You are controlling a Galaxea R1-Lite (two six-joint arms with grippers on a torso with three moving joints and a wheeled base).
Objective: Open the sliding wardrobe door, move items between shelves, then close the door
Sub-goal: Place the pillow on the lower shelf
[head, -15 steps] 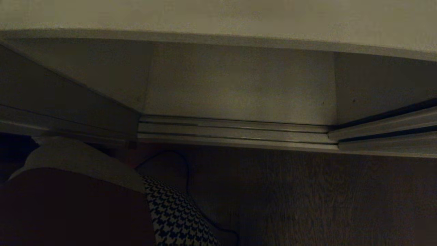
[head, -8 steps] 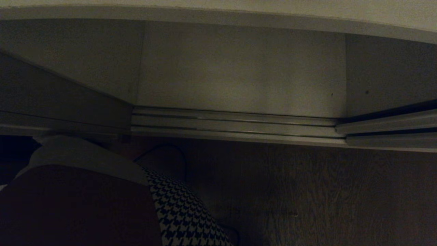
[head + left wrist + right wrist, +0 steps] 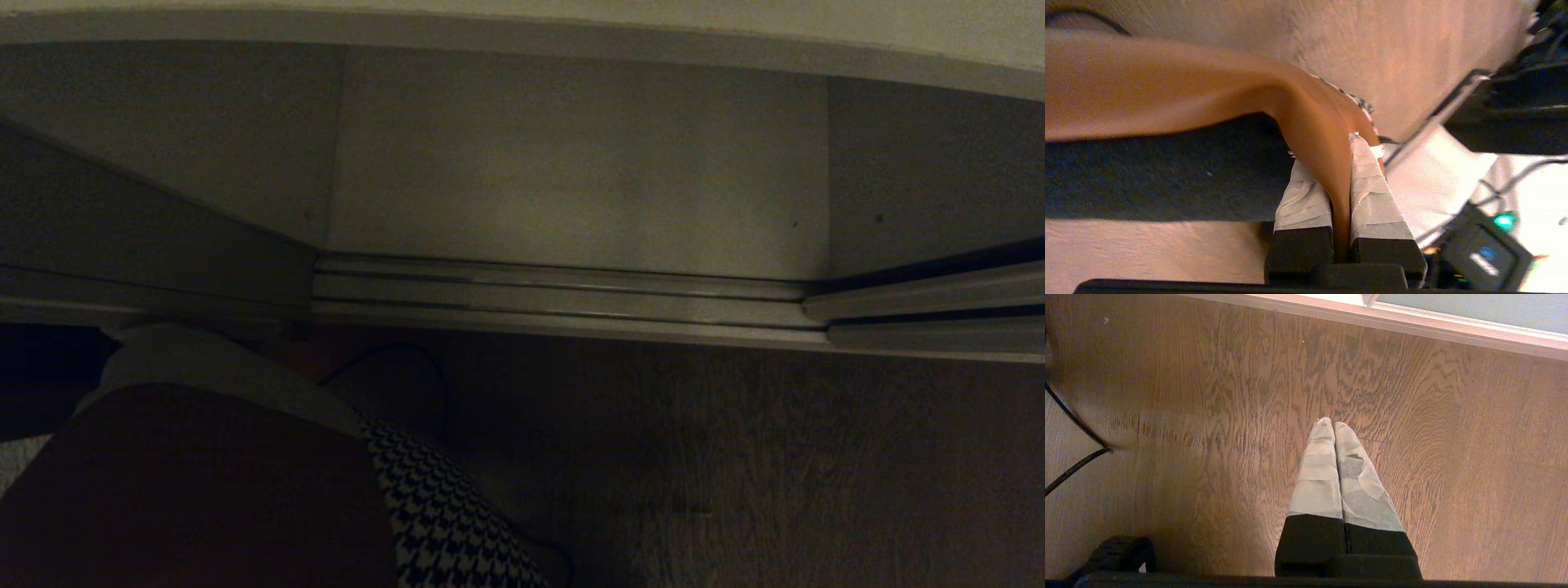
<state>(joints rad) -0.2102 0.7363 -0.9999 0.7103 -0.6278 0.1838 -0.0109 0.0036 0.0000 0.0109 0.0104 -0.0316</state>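
Head view, looking down at the foot of the wardrobe: the cushion fills the lower left corner, showing a brown patch, a pale beige patch above it and a black-and-white houndstooth patch at its right side. It hangs over the wooden floor, in front of the metal floor track that runs across the wardrobe's opening. Behind the track lies the bottom shelf, a flat pale board. At the right edge the lower rim of the sliding wardrobe door sits in the track; a second panel slants in at the left. A dark cable loops on the floor just beyond the cushion.

Left wrist view: the left tool is pinched tight on a fold of the cushion's brown fabric, its taped fingers pressed against the cloth from both sides; the cushion's black back lies beneath the brown edge.

Right wrist view: the right tool points down over the wooden floor, fingers together and holding nothing, near the wardrobe's pale bottom rail.
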